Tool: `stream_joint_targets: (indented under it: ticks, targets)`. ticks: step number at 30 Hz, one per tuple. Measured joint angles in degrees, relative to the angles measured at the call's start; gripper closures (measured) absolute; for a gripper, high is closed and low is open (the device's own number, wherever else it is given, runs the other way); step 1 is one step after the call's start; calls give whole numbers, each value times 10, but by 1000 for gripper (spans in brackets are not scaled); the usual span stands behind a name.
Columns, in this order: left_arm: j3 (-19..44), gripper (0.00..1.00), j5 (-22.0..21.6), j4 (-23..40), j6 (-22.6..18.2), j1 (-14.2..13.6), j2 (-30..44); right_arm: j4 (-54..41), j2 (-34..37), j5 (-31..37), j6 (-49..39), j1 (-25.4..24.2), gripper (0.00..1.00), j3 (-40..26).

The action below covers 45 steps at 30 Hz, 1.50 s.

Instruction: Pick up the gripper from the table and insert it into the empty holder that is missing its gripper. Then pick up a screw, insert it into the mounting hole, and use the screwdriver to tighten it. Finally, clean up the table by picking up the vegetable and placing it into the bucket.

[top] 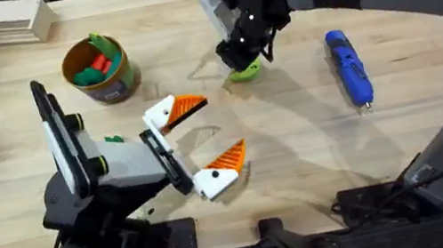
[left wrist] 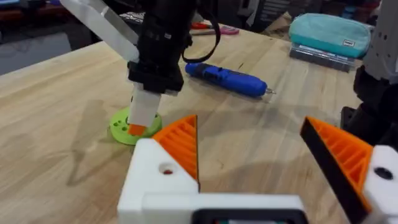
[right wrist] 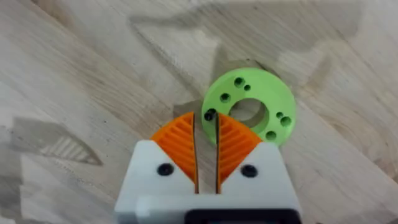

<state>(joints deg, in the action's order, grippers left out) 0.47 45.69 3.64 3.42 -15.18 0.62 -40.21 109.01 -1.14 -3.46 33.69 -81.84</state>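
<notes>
Pale plank table (top: 297, 143) runs across the overhead frame, w/ a stack of white slats at upper left. Left gripper (top: 204, 140) sits at centre frame, jaws spread wide & holding nothing; both white holders carry an orange ribbed tip, so the insert step looks done. Right gripper (top: 239, 56) is at upper centre, down on the lime-green ring (top: 245, 71). Its wrist view shows the two orange pads (right wrist: 175, 146) nearly touching, a thin slit between them, tips right at the ring's (right wrist: 267, 99) rim beside one small dark hole. Can't tell if a screw is pinched in there — too small to make out.

Judging from that, the step in hand is picking a screw off the ring. To do it well: keep the tips vertical over the hole, close gently so the screw doesn't pop sideways, lift straight up, then check the pinch before moving to the mounting hole.

Screwdriver (top: 349, 66) lies flat at upper right of the overhead frame, untouched, well apart from the ring. Bucket (top: 98, 71) is at upper left w/ green & red toy pieces inside. Vegetable (top: 114, 139) — tiny dark green bit — lies on the table just below the bucket, next to the left arm.
</notes>
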Motion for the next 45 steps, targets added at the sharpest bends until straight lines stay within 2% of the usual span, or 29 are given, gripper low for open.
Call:
stream_joint_targets:
  ticks: [12, 18, 27, 31, 38, 45]
  targets:
    - [0, 14, 0, 0, 0, 0, 0, 14, 21, 5, 0, 0, 847, 0]
    - [0, 14, 0, 0, 0, 0, 0, 17, 21, 12, 0, 0, 991, 0]
    - [0, 14, 0, 0, 0, 0, 0, 15, 19, 26, 0, 0, 994, 0]
    - [0, 14, 0, 0, 0, 0, 0, 9, -4, 30, 0, 0, 994, -3]
    - [0, 14, 0, 0, 0, 0, 0, -16, -74, 33, 0, 0, 994, -45]
    - [0, 14, 0, 0, 0, 0, 0, -114, -94, 4, 0, 0, 994, -119]
